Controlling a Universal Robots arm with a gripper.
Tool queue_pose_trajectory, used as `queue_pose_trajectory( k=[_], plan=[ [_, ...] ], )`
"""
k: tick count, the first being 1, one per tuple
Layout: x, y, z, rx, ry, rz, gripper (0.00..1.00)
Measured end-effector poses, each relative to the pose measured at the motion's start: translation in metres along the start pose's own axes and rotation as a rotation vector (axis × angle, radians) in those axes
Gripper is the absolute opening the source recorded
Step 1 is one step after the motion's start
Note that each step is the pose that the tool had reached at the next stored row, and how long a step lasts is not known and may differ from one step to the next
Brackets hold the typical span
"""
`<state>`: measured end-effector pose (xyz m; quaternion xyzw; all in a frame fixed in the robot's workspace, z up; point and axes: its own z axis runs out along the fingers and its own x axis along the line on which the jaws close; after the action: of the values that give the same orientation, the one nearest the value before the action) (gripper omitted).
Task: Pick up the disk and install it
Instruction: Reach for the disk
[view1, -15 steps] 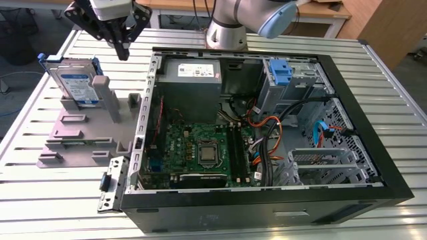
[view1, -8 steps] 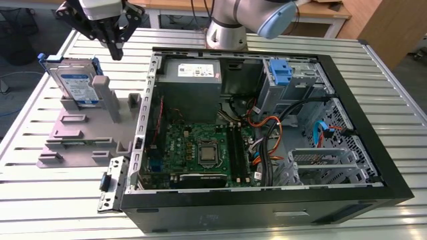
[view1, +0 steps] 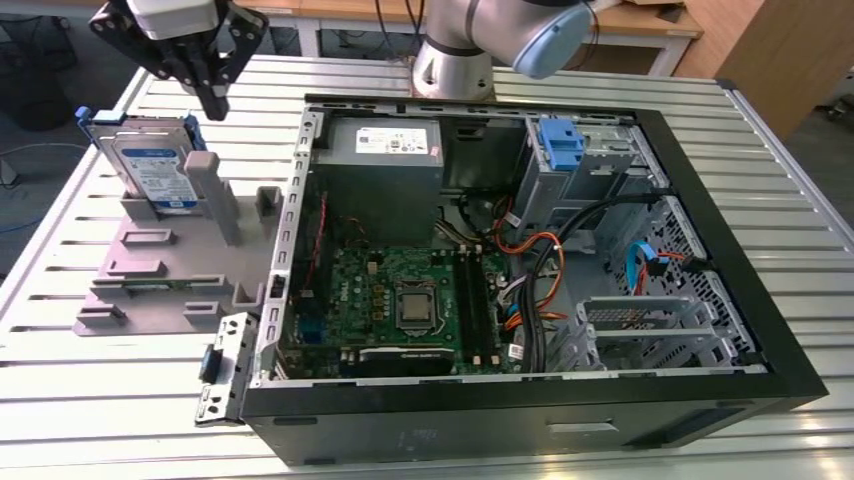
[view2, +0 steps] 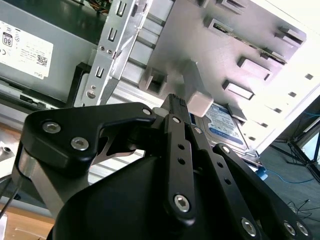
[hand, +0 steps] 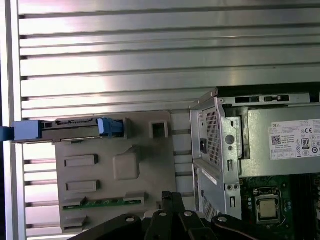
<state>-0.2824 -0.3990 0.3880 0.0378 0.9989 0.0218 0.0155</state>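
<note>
I count one slatted metal bench (view1: 80, 400), and on it one open computer case (view1: 787, 380) lying on its side, which takes up most of the exterior view's right. Inside the case I see one green motherboard (view1: 400, 300), one grey metal box with a white sticker (view1: 387, 145) and one bare blue latch piece (view1: 563, 150). Just beside the case, on the exterior view's left, sits one grey plastic fixture (view1: 147, 270). One disk (view1: 158, 165) stands upright on its edge in the fixture's far slot, its white-and-blue label facing the camera and its blue bracket around it. In the first wrist view I look down on the disk (hand: 70, 127) edge-on, with the bracket's blue ends showing at either side. There is one tool (view1: 214, 100), its fingers drawn together on nothing. It hangs above the fixture, its tips near the disk's upper corner on the exterior view's right, apart from the disk. In the second wrist view the disk's label (view2: 227, 125) shows just past the closed fingertips (view2: 176, 102).
</note>
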Motion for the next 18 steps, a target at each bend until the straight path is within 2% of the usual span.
queue_pose_trajectory(
  k=[4,18],
  plan=[
    [0.0061,-0.0004,-0.0001,-0.0001,-0.001,0.0,0.11],
    [0.01,-0.0007,-0.0001,-0.0001,-0.001,0.0,0.11]
  ],
)
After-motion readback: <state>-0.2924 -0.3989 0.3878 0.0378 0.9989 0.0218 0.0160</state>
